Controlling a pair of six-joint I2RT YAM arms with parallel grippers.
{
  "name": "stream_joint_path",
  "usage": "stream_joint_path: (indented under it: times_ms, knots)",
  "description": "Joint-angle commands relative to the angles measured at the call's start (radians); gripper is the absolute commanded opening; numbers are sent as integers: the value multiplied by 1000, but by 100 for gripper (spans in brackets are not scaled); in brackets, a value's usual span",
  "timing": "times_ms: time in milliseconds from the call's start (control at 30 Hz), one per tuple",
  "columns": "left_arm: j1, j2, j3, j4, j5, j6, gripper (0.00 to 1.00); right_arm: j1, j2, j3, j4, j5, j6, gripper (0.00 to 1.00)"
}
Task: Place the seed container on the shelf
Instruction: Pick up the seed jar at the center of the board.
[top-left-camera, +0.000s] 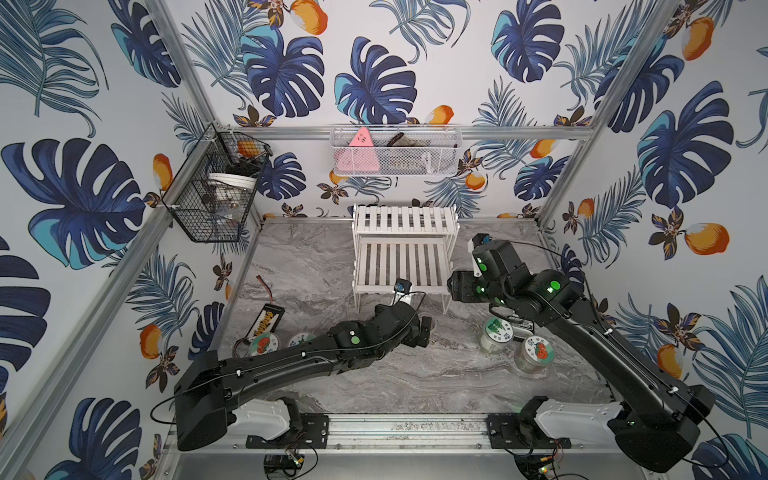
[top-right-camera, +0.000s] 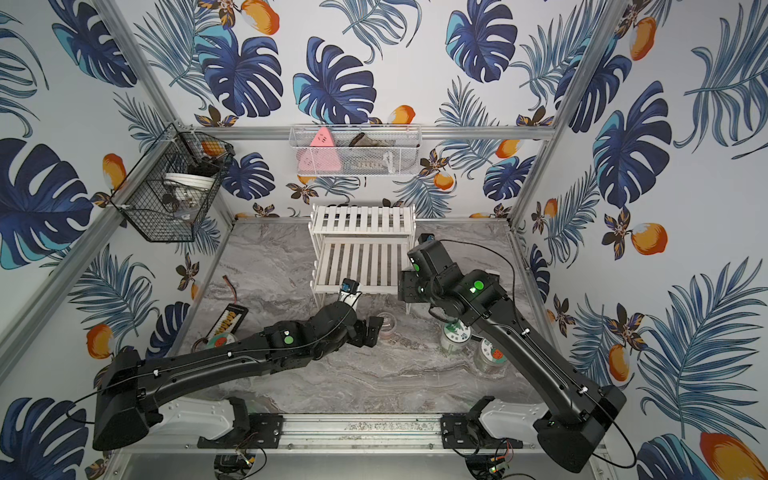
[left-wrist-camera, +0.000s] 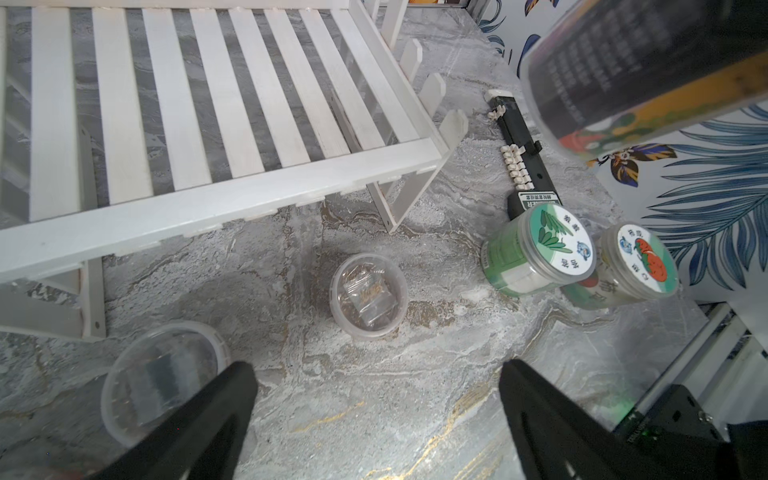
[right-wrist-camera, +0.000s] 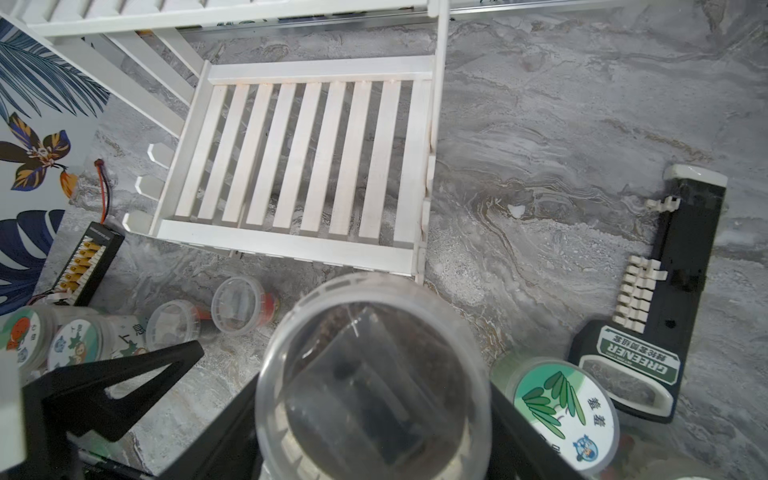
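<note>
Held seed container (right-wrist-camera: 374, 382) clamped in right jaws just right of shelf (right-wrist-camera: 291, 245), left jaws wide open; risked toppling off onto tabletop (right-wrist-camera: 540, 124) if released tilted.

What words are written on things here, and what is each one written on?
"GREENER": on the green label of the black tool.
Small print under that word: too small to read.
On the green-leaf jar lid: Chinese characters, too blurred to be sure of.
On the red-fruit jar lid: Chinese characters, also unreadable.
On the seed container: a dark label with rows of print, all blurred.
</note>
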Motion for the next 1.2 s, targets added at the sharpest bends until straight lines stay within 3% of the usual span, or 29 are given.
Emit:
stream_joint_path:
  times_ms: [0, 400, 667, 900, 1167]
  knots:
    - [33, 16, 57, -45, 37, -14, 99, -1, 55, 82, -26, -22, -58, 74]
    - [100, 55, 218, -78, 79, 13, 99, -37, 276, 390, -51, -6, -143, 75]
    - [134, 53, 249, -39, 86, 80, 99, -117, 363, 529, -61, -68, -164, 74]
    - [229, 85, 317, -10, 272, 111, 99, -164, 447, 637, -59, -89, -178, 75]
    - [278, 119, 378, -3, 306, 109, 99, -197, 566, 780, -95, -99, -195, 75]
